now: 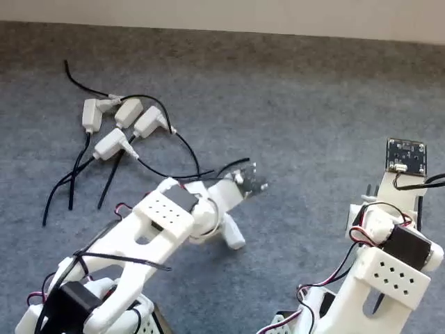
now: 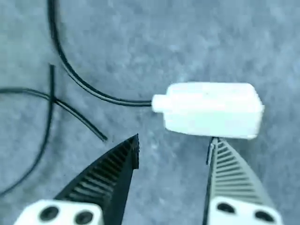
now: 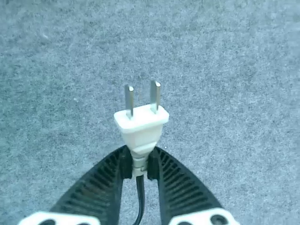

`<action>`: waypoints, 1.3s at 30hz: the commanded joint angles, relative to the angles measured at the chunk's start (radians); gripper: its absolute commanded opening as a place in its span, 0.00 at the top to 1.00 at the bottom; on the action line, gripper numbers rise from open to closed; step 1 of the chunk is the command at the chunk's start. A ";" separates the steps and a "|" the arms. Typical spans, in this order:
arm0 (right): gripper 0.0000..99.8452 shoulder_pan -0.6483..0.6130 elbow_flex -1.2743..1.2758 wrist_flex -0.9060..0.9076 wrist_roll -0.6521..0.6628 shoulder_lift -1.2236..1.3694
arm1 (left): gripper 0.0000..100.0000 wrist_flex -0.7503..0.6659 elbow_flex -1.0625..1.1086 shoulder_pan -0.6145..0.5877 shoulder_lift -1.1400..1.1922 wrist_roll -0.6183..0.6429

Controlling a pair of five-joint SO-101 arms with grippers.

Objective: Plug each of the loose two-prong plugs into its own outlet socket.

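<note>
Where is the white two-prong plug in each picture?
High view: plug, small, near the middle, at an arm's tip.
Right wrist view: centre, prongs pointing away, neck held by right gripper.
Left wrist view: a white socket block beyond the open left gripper.
Shared landmark: the plug's black cord.

Left end effector agape, right clenched

Grey carpeted table carries what seem five corded white sockets.

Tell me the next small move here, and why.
Probably ease the left gripper forward around the white socket block and close: its fingers stand open just short of it, while the right gripper clamps the two-prong plug by its neck, prongs free.
</note>
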 commanded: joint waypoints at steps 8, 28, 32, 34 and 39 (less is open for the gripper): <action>0.99 0.012 -0.028 -0.019 0.011 -0.018 | 0.77 -0.015 -0.320 -0.056 0.309 -0.006; 0.99 -0.045 0.008 -0.027 0.011 -0.018 | 0.77 0.166 0.154 -0.295 -0.297 -0.155; 0.99 -0.047 0.007 -0.025 0.006 -0.018 | 0.77 0.032 0.291 -0.252 -0.298 -0.157; 0.99 -0.047 0.005 -0.025 0.005 -0.018 | 0.77 0.014 0.306 -0.203 -0.298 -0.153; 0.99 -0.047 0.007 -0.024 0.008 -0.018 | 0.77 -0.005 0.309 -0.081 -0.297 -0.107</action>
